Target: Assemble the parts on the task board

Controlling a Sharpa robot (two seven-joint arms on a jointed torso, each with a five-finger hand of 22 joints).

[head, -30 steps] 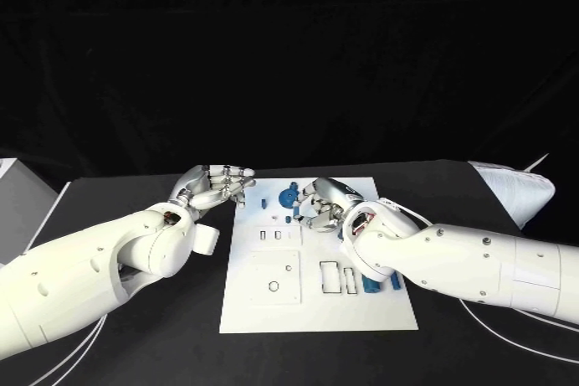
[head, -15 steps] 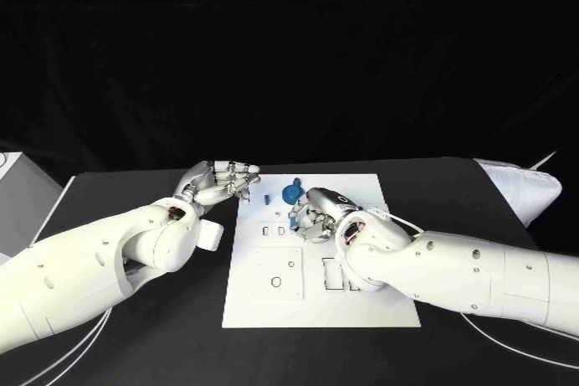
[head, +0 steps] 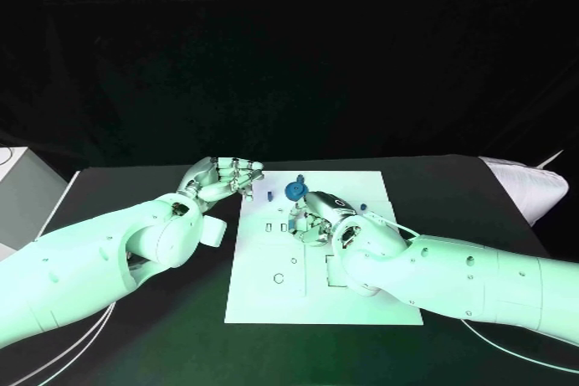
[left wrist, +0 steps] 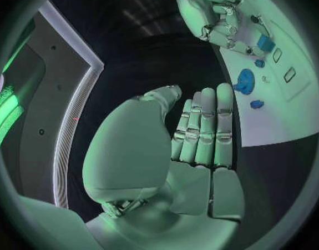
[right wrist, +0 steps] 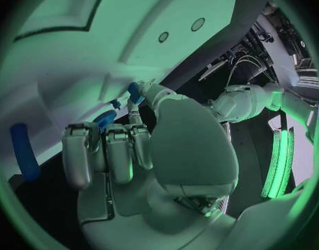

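Your right hand [head: 316, 214] sits low over the upper middle of the white task board [head: 362, 306], its jointed silver fingers curled in, and its wrist view shows a small blue part [right wrist: 133, 90] pinched at the fingertips [right wrist: 131, 116], just above the board's smooth surface. Your left hand [head: 221, 179] hovers off the board's upper left corner with its fingers straight, close together and holding nothing. Beyond the right hand you can see a round, toothed blue gear [head: 295, 190] near the board's far edge, and a long blue cylinder [right wrist: 22, 150] standing upright on the board.
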